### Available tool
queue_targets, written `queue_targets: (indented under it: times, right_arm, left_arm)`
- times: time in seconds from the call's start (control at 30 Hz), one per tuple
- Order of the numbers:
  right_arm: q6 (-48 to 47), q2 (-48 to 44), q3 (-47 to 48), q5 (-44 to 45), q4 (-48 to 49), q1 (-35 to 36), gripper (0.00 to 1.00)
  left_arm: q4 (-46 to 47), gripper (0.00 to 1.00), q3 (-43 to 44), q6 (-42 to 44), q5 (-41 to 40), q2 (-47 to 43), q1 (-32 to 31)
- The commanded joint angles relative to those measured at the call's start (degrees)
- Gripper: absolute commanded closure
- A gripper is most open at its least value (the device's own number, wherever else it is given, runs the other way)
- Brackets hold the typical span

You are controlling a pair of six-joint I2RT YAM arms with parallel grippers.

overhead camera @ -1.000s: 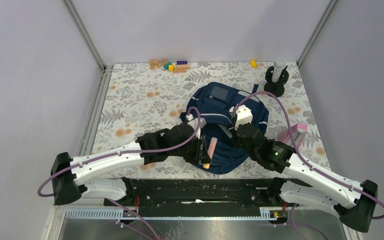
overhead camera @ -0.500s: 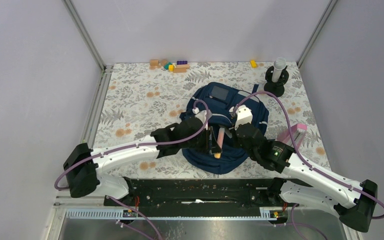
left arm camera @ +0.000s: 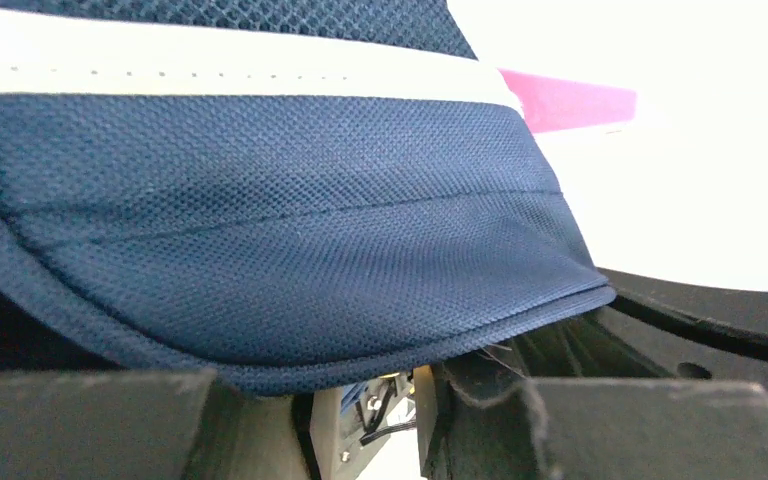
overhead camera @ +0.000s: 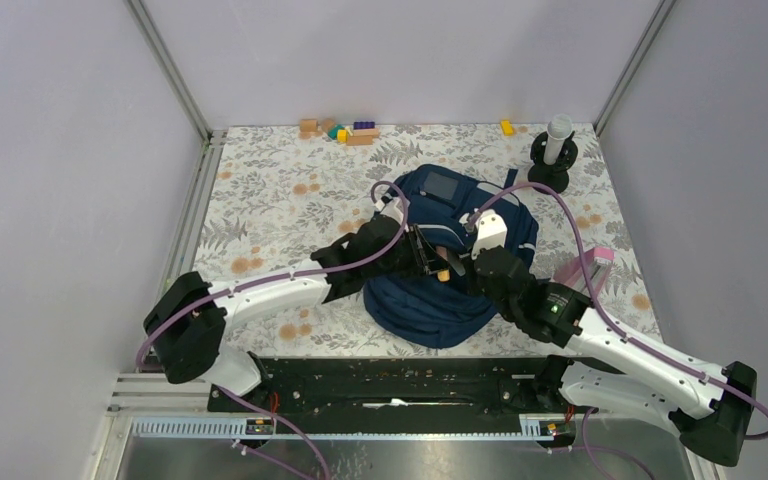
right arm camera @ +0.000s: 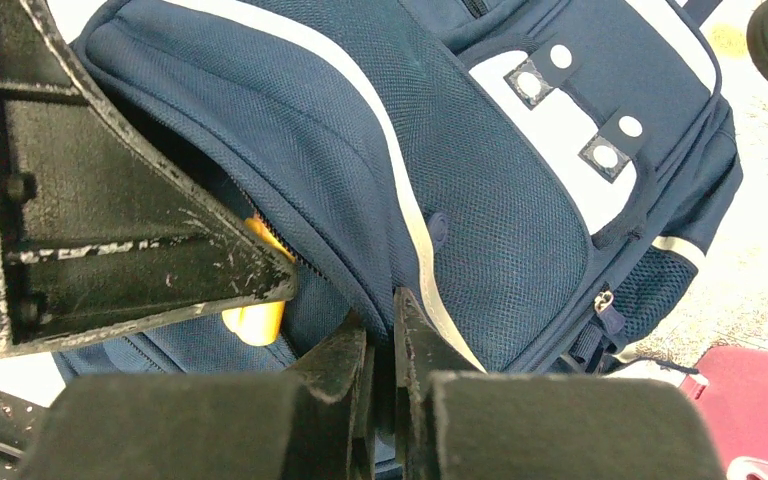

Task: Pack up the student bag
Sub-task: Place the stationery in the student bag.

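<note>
The student bag [overhead camera: 450, 290], navy with a pale stripe and white patches [right arm camera: 560, 150], lies mid-table. My right gripper [overhead camera: 472, 252] is shut on the edge of its front flap [right arm camera: 388, 322] and holds that flap up off the bag. My left gripper [overhead camera: 428, 262] reaches in under the raised flap, shut on an orange-ended stick [overhead camera: 443, 272]. In the right wrist view the stick's orange end [right arm camera: 252, 322] shows just below the left gripper's black finger [right arm camera: 110, 230], at the mouth of the bag. Navy fabric [left arm camera: 280, 220] fills the left wrist view above its fingers [left arm camera: 80, 425].
Coloured blocks [overhead camera: 342, 130] and one yellow block [overhead camera: 507, 127] lie along the back edge. A black stand with a grey cylinder [overhead camera: 556, 150] is at the back right. A pink box [overhead camera: 588, 268] sits right of the bag, close to the right arm.
My left arm has carried the stick from the bag's near edge up and right, in under the lifted flap. The right gripper has kept its hold on the flap.
</note>
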Motion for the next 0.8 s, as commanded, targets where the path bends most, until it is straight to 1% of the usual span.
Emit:
queue_targets:
  times: [0.0,0.07,0.23,0.43,0.47,0.53,0.63,0.7,0.77]
  right_arm:
    - [1.62,-2.6,-0.06,-3.61,5.6,1.31,1.0]
    - [0.64,-3.0,-0.87,-3.52,6.7,1.37,1.0]
    - [-0.42,-2.32,-1.73,-2.89,7.1,1.45,1.0]
    - [-0.55,-0.97,-2.04,-3.54,8.38,1.72,1.0]
    - [-0.69,-0.82,-1.91,-3.26,8.37,1.77,1.0]
    - [-0.94,-0.56,-1.58,-2.52,7.77,1.82,1.0]
    - [-1.05,-0.95,-1.75,-1.03,7.32,1.81,1.0]
    - [-0.65,-1.44,-2.29,-0.22,7.31,1.81,1.0]
    - [-0.19,-1.83,-2.75,0.43,7.43,1.81,1.0]
  left_arm:
    - [11.89,1.0,1.33,-4.18,-6.94,0.75,1.43]
    - [12.33,1.0,1.38,-4.73,-7.72,1.49,2.45]
    - [16.08,1.0,-1.68,-7.82,-8.83,3.2,5.19]
    - [17.35,1.0,-1.09,-8.43,-10.43,6.55,5.35]
    - [17.84,0.98,-1.14,-8.52,-10.19,6.81,5.36]
    - [18.41,0.9,-1.46,-8.54,-9.58,6.91,5.34]
    - [18.15,0.68,-1.34,-7.22,-8.02,6.26,5.35]
    - [16.37,0.54,-0.58,-5.29,-6.48,5.47,5.28]
    - [14.86,0.44,-0.18,-2.68,-4.05,3.95,5.27]
